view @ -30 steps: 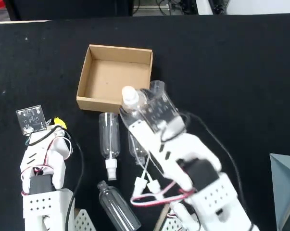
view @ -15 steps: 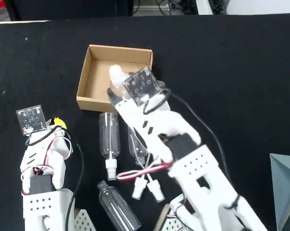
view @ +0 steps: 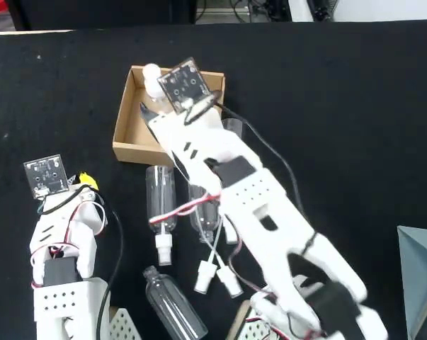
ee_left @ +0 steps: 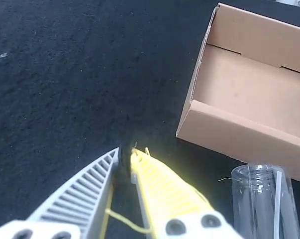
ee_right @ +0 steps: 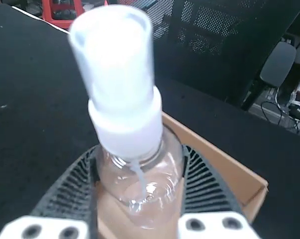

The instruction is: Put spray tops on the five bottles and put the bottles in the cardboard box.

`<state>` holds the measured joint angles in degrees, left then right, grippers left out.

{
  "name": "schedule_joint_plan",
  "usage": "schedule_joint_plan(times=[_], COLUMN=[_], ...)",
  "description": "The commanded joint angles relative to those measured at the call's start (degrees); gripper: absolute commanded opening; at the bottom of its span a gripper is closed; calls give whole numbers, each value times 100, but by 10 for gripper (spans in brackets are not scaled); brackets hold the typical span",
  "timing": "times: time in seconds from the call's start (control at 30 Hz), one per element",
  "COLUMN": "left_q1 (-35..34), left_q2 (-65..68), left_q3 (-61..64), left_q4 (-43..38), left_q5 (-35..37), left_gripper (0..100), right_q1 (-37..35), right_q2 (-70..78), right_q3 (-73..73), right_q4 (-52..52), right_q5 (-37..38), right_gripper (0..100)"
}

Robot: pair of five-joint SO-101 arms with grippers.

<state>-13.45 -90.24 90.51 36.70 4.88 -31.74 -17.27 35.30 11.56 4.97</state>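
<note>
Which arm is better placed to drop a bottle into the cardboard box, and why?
Right: the right gripper holds a capped bottle above the cardboard box; the left gripper sits shut and empty short of it.

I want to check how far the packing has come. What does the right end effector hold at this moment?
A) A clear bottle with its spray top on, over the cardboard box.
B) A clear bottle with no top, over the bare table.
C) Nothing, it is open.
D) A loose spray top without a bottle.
A: the right end effector grips the bottle by its body, the white spray top is on it, and the cardboard box lies beneath.
</note>
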Motion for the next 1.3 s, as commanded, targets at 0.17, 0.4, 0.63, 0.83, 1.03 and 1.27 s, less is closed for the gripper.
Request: schedule_joint_plan(times=[0.17,0.4,0.63,0.83,1.03,1.27], left_q1=[-84,-84,-84,-75,-66,-75], left_q2=[-79,-79,-79,-79,-79,-79], left_q3=[-22,-22,13,22,22,22], left_q4=[9,9,9,9,9,9], left_q5=[-53,-53,-53,-53,-53,-53], left_gripper=[33,33,33,33,33,33], right_q1=[-26,-26,-26,132,202,378], right_q2=[1130,2316,3292,4084,4822,5437], right_q3=[-1024,-2018,-2932,-3793,-4488,-5042], right_q4=[-976,-1020,-1020,-985,-985,-976], right_q5=[-35,-35,-369,-633,-607,-598], right_gripper=[71,71,71,71,71,71])
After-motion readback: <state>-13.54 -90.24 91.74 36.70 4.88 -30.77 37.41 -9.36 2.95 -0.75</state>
